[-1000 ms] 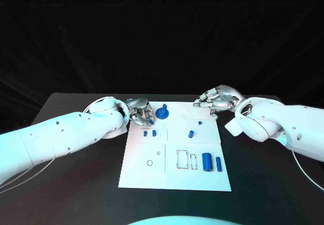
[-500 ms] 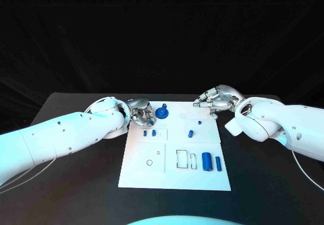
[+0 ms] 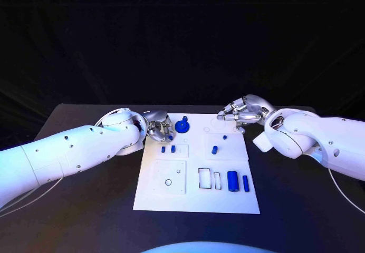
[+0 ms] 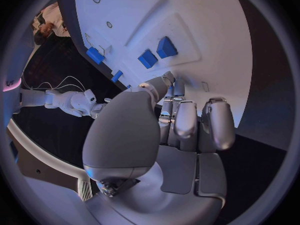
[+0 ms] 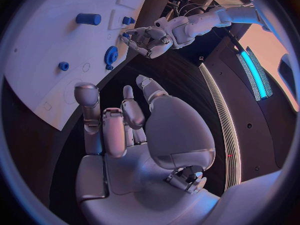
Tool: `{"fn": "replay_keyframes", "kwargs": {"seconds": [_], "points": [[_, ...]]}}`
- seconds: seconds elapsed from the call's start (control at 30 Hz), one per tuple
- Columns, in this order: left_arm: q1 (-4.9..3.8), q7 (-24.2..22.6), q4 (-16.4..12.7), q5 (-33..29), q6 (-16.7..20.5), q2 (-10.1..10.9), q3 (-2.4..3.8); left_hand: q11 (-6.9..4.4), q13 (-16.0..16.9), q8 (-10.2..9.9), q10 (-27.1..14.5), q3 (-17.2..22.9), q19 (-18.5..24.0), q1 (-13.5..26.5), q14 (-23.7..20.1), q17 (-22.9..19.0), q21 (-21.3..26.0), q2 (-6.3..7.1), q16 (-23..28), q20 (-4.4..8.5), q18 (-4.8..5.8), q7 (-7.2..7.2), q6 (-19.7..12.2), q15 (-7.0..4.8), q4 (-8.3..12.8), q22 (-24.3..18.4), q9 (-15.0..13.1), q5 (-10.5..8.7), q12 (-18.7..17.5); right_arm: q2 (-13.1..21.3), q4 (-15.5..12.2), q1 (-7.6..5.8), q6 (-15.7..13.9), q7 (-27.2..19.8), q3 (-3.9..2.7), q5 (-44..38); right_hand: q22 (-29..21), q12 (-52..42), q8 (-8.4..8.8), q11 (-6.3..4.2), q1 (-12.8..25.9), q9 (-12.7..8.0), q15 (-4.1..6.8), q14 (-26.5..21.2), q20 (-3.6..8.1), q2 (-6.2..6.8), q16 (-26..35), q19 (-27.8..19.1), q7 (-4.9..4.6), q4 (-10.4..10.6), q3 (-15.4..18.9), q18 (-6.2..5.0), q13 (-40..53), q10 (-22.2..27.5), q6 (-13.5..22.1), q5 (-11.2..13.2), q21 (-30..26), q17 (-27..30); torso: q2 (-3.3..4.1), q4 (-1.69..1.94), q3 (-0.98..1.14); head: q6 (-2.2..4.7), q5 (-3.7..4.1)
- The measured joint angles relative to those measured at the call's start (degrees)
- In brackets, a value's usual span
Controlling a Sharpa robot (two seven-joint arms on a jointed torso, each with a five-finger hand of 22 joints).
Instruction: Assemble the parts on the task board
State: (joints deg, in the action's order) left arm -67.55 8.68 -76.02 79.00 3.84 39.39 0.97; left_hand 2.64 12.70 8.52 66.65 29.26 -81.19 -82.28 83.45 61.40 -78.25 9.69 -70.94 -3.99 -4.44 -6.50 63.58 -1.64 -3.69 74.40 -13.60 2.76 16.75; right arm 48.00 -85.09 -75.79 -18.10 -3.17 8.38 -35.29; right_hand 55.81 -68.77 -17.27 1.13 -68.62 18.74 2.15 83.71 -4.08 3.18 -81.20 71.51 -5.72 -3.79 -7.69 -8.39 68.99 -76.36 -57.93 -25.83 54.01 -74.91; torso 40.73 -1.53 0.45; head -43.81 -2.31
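The white task board (image 3: pixel 196 197) lies mid-table. A blue gear (image 3: pixel 182 126) stands near its far left corner, seen too as the gear (image 5: pixel 111 54). My left hand (image 3: pixel 159 129) hovers just left of the gear over the board's edge, fingers curled, thumb and fingertip close together, a small blue piece between them (image 4: pixel 164 83). My right hand (image 3: pixel 242 113) hangs over the far right corner, fingers loosely curled and holding nothing (image 5: pixel 119 120). Two small blue blocks (image 3: pixel 168 149) sit in their slots near the left hand. A blue piece (image 3: pixel 215 149) and a peg (image 3: pixel 224 138) sit mid-board.
Two blue cylinders (image 3: pixel 238 182) lie side by side near the board's right edge, beside rectangular outlines (image 3: pixel 205 178). A small ring (image 3: pixel 167 183) lies on the left panel. Bare black table (image 3: pixel 84 211) surrounds the board.
The left hand's fingers have shifted slightly beside the gear. The right hand and the parts have stayed put.
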Motion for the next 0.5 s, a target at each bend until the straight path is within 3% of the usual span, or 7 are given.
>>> {"fn": "replay_keyframes", "kwargs": {"seconds": [0.2, 0.5], "points": [[0.07, 0.25, 0.15, 0.05, -0.24, 0.08, -0.09, 0.21, 0.06, -2.58, 0.21, -0.43, 0.00, 0.29, 0.00, -0.41, 0.00, 0.29, 0.00, 0.00, 0.00, -0.58, -3.00, 0.00, 0.13, -0.31, 1.10, 0.01, -0.66, 0.02, 0.02, 0.02, 0.00, 0.00, 0.00, 0.00, 0.00, 0.00, 0.00, 0.00, 0.00, 0.00, 0.00, 0.00, 0.00, 0.00, 0.00, 0.00, 0.00, 0.00, 0.00, 0.00, 0.00, 0.00, 0.00, 0.00, 0.00, 0.00, 0.00, -0.01, 0.00, 0.08, -0.03], [0.08, 0.46, 0.31, 0.08, -0.27, 0.17, -0.09, 0.21, 0.07, -3.92, 0.20, -0.74, 0.02, 0.29, -0.22, -1.17, 0.37, 0.29, 0.39, -0.02, 0.01, -1.17, -4.41, 0.22, 0.13, -0.73, 1.74, 0.01, -1.12, 0.03, 0.10, 0.02, 0.00, 0.00, 0.00, -0.01, -0.02, 0.03, 0.00, 0.00, 0.00, 0.16, 0.00, 0.00, -0.21, 0.00, 0.00, -0.21, 0.00, 0.00, 0.00, 0.00, -0.02, 0.00, 0.00, 0.00, 0.00, 0.00, 0.00, -0.01, 0.00, 0.10, -0.07]]}}
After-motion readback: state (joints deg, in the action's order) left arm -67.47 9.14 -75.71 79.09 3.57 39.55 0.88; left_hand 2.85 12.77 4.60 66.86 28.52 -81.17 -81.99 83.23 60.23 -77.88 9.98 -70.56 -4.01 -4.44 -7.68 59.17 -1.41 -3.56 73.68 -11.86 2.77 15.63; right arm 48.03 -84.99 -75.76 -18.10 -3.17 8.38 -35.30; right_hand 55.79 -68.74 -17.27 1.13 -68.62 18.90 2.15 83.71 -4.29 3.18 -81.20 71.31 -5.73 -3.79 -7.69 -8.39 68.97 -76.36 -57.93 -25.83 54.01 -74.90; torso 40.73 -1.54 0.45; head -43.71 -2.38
